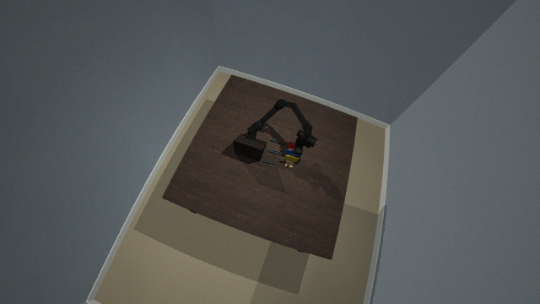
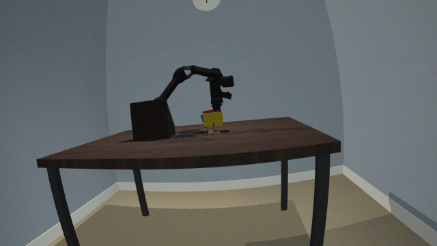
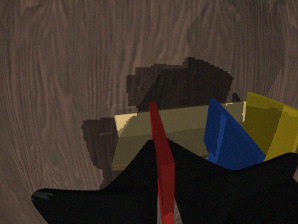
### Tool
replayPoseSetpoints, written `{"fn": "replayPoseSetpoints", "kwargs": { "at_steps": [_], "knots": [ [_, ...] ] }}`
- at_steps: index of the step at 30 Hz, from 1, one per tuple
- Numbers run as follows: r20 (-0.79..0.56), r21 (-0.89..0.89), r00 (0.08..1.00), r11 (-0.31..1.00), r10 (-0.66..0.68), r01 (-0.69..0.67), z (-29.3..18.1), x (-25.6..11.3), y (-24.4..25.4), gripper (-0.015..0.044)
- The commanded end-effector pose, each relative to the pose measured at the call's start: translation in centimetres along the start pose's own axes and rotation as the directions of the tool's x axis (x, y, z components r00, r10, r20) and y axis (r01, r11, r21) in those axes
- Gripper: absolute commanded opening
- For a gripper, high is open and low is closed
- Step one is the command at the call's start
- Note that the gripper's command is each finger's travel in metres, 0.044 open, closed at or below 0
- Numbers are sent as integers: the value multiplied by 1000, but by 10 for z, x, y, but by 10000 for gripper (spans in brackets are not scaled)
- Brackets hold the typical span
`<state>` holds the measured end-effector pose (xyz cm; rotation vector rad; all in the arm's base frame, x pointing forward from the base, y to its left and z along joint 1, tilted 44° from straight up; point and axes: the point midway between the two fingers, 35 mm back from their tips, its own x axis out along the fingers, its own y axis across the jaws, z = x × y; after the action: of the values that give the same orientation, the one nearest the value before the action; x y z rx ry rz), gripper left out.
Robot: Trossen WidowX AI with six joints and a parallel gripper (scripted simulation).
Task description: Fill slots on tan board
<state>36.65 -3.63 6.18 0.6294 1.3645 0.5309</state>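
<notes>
The end effector is pinching the red board upright, crosswise over the tan board. Beside it, on the tan board, the blue board and yellow board are standing. Notch misalignment could be jamming the red board; pressing harder might tip the tan board.

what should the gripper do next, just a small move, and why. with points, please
Probably ease the red board [image 1: 291, 145] [image 2: 207, 111] [image 3: 162, 150] straight down, keeping the grip: the gripper [image 1: 299, 151] [image 2: 216, 109] [image 3: 157, 144] is shut on it, it stands crosswise over the tan board [image 3: 165, 127], and its top edge looks slightly higher than that of the yellow board [image 1: 292, 159] [image 2: 213, 119] [image 3: 280, 125].
</notes>
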Motion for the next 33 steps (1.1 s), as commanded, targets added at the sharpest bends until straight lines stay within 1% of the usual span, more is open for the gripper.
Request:
{"fn": "replayPoseSetpoints", "kwargs": {
  "at_steps": [1,33],
  "knots": [
    [-7,7,1000,1000,5,-5,-2,4,0,0],
    [-7,14,1000,1000,5,-5,-1,4,-1,0]
  ]
}}
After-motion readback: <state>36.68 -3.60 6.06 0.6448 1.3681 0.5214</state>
